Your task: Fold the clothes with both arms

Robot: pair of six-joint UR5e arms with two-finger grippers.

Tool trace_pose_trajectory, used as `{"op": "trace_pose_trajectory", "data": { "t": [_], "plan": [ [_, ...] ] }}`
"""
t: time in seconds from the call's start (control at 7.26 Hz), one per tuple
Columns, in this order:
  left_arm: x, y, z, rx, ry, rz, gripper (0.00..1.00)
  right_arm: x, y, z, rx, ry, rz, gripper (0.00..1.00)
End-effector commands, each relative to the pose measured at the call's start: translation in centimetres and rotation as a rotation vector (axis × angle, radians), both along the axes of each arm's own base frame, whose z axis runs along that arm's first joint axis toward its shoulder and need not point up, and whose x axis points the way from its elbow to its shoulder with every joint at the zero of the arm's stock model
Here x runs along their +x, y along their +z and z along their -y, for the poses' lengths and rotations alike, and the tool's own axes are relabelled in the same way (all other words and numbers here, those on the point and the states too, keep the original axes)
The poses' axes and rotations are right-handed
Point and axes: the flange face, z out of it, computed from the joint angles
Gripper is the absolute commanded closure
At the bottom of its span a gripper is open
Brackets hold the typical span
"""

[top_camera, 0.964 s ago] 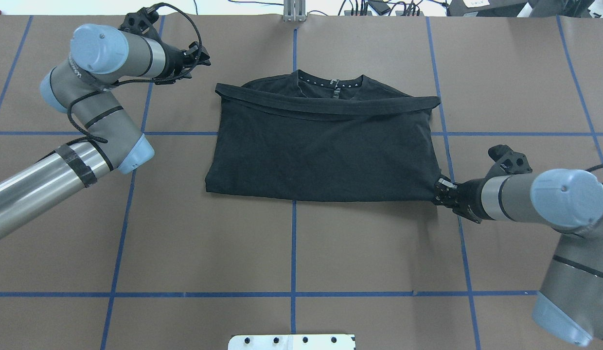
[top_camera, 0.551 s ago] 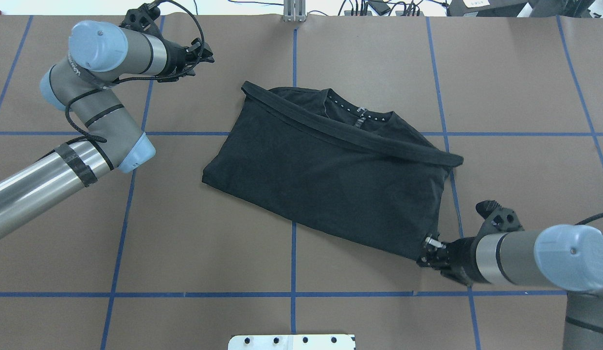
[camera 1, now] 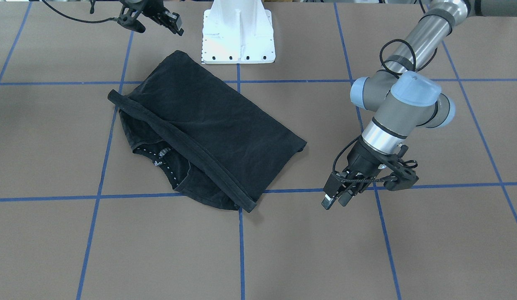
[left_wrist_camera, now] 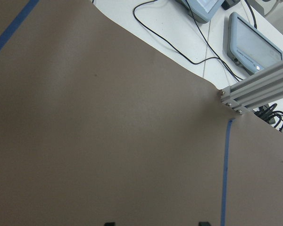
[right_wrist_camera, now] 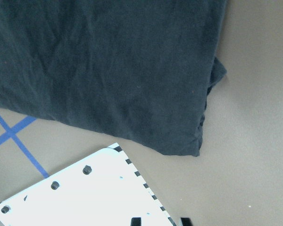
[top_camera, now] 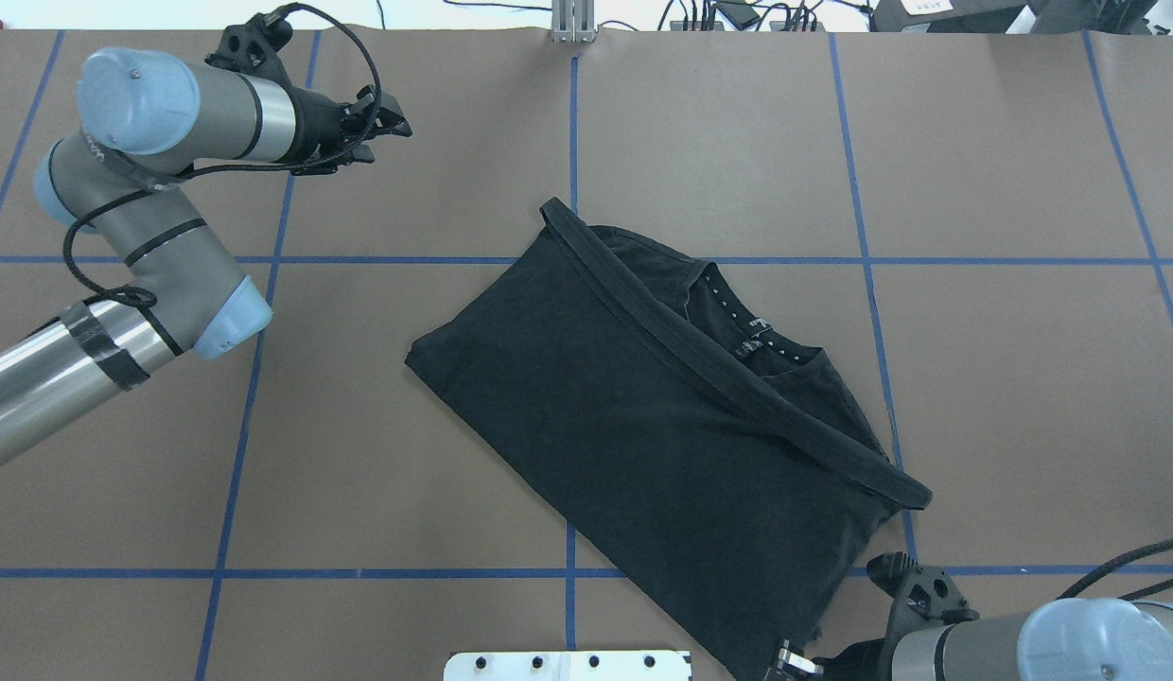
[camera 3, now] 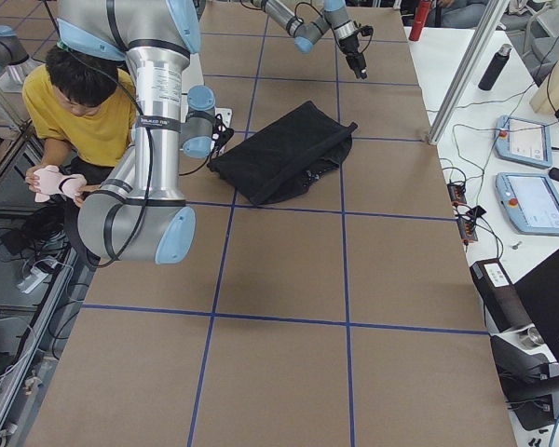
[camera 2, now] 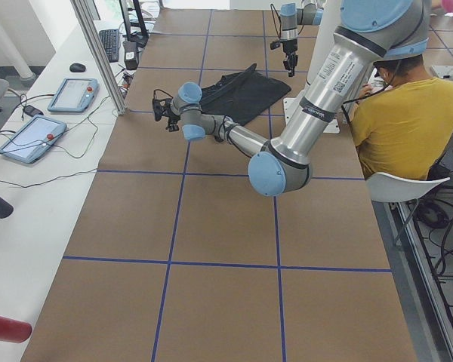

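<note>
The black T-shirt (top_camera: 662,445) lies folded and slanted across the brown table, its collar with patterned neck tape (top_camera: 747,326) showing under a folded edge; it also shows in the front view (camera 1: 208,125). A small white print shows by the collar. My right gripper (top_camera: 790,659) hovers just off the shirt's near corner (right_wrist_camera: 193,146), by the base plate. In the right wrist view its fingertips (right_wrist_camera: 136,220) stand apart with nothing between them. It is also at the top of the front view (camera 1: 173,25). My left gripper (top_camera: 393,118) is open and empty over bare table, far left of the shirt (camera 1: 335,201).
The white pedestal base plate (top_camera: 568,665) sits at the near edge beside the shirt's corner (camera 1: 237,37). An aluminium post (left_wrist_camera: 254,89) and control tablets (left_wrist_camera: 254,42) stand beyond the far edge. A person in yellow (camera 3: 84,102) sits behind the robot.
My right gripper dragged the shirt's corner toward the robot's base, swinging the shirt to a diagonal, then let it go. My left arm rose slightly.
</note>
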Motion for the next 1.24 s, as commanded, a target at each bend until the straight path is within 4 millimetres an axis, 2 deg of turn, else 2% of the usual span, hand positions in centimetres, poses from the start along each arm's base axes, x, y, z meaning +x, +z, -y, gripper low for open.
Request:
{"op": "trace_pose_trajectory", "data": {
  "t": [0.0, 0.14, 0.28, 0.41, 0.55, 0.69, 0.96, 1.1],
  "plan": [
    [-0.7, -0.2, -3.4, -0.067, 0.022, -0.016, 0.32, 1.2, -0.6, 2.3, 0.000, 0.050, 0.014, 0.00],
    [-0.1, -0.7, -7.0, -0.087, 0.055, 0.001, 0.31, 2.9, -1.7, 5.8, 0.003, 0.132, 0.037, 0.00],
    [2.1, -1.8, -10.9, -0.126, 0.059, 0.051, 0.31, 3.7, -1.9, 7.9, 0.002, 0.182, 0.042, 0.00],
    [5.6, -2.5, -14.7, -0.166, 0.064, 0.114, 0.31, 4.7, -1.8, 10.0, 0.007, 0.235, 0.041, 0.00],
    [9.3, -2.0, -18.2, -0.170, 0.066, 0.149, 0.28, 4.6, -1.0, 10.8, 0.006, 0.254, 0.022, 0.00],
    [11.3, -0.8, -20.2, -0.165, 0.080, 0.179, 0.27, 4.4, -0.2, 11.4, 0.004, 0.269, 0.006, 0.00],
    [11.9, 0.1, -20.2, -0.173, 0.084, 0.198, 0.28, 3.9, -0.1, 11.9, 0.006, 0.272, 0.005, 0.00],
    [12.4, 0.6, -20.2, -0.175, 0.088, 0.211, 0.28, 3.5, 0.8, 12.2, 0.003, 0.276, -0.013, 0.00]
  ]
}}
